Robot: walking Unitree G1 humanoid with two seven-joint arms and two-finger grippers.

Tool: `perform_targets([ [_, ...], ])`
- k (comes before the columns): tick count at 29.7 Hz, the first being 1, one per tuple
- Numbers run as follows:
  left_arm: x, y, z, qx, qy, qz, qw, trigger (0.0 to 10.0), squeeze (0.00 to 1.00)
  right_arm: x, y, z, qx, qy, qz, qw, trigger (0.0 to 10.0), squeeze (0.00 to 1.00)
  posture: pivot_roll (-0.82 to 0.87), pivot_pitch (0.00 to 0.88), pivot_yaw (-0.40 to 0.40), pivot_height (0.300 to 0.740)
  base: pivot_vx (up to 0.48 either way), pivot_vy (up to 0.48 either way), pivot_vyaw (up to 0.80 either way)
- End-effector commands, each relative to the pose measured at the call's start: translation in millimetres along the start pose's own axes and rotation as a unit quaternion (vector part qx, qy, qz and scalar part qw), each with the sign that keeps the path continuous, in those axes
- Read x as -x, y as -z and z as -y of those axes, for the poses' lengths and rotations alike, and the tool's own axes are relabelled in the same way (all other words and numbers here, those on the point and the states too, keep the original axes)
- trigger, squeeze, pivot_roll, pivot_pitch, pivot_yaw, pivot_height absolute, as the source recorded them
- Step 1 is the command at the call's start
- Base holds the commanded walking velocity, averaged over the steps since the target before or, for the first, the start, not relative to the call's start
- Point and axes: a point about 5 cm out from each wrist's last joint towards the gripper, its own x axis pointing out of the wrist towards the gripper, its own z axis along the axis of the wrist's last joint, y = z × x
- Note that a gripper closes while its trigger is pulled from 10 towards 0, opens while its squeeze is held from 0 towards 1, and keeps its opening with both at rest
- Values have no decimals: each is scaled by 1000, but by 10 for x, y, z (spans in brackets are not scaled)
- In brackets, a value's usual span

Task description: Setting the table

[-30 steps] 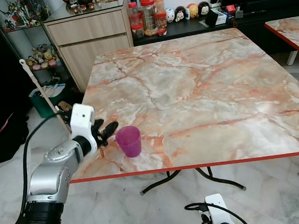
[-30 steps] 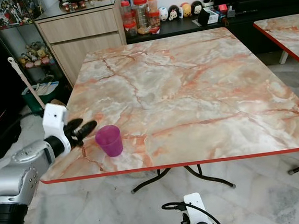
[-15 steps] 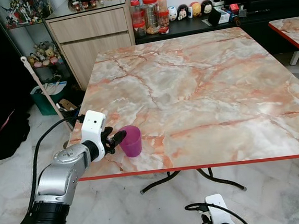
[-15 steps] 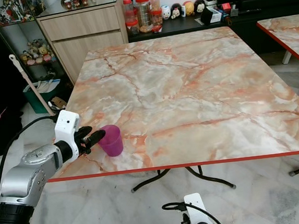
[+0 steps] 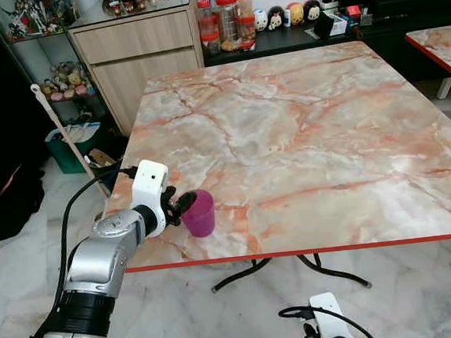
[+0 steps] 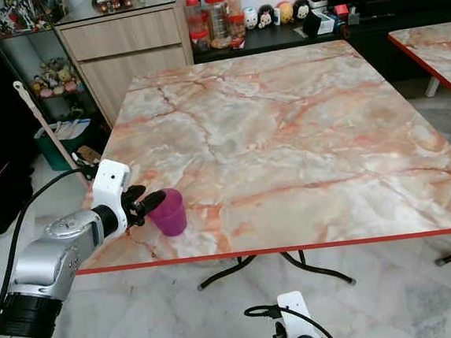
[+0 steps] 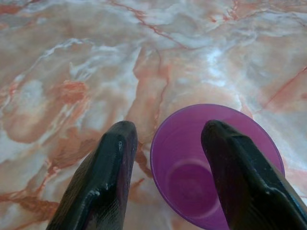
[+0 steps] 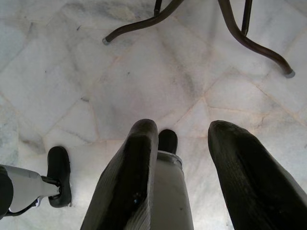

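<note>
The purple cup (image 7: 217,165) stands on the tabletop (image 5: 308,122), its rim between the left pincer (image 7: 168,139)'s 2 spread, unclenched fingers. The left arm reaches level over the near edge.

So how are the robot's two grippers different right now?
The left gripper is raised to the marble table, its fingers straddling the rim of the purple cup, one outside and one over the opening; the right gripper hangs low, pointing at the tiled floor with nothing between its fingers. Both have two long black fingers, spread open.
</note>
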Motion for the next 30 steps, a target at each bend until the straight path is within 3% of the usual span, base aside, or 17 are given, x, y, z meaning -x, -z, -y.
perform_targets([
  [1,-25,-20,-6,-17,-1,-7,1000,10000,0,-4,-9,-29,2,-4,-1,1000,10000,0,-98,0,73,740,0,0,0],
  [24,-153,1,35,-29,1,-17,999,10000,0,-3,-6,-22,-1,-2,-1,1000,10000,0,-110,0,76,740,0,0,0],
  [25,-155,4,37,-29,1,-17,999,9098,0,-3,-8,-23,-1,-3,-1,1000,10000,0,-110,0,76,740,0,0,0],
  [27,-157,7,38,-30,1,-18,999,9098,0,-4,-9,-23,-1,-3,0,1000,10000,0,-110,0,76,740,0,0,0],
  [28,-160,11,39,-30,2,-18,999,10000,0,-4,-9,-24,0,-3,-1,1000,10000,0,-110,0,76,740,0,0,0],
  [30,-163,13,40,-31,2,-19,999,8941,0,-4,-9,-24,0,-3,-1,1000,10000,0,-110,0,76,740,0,0,0],
])
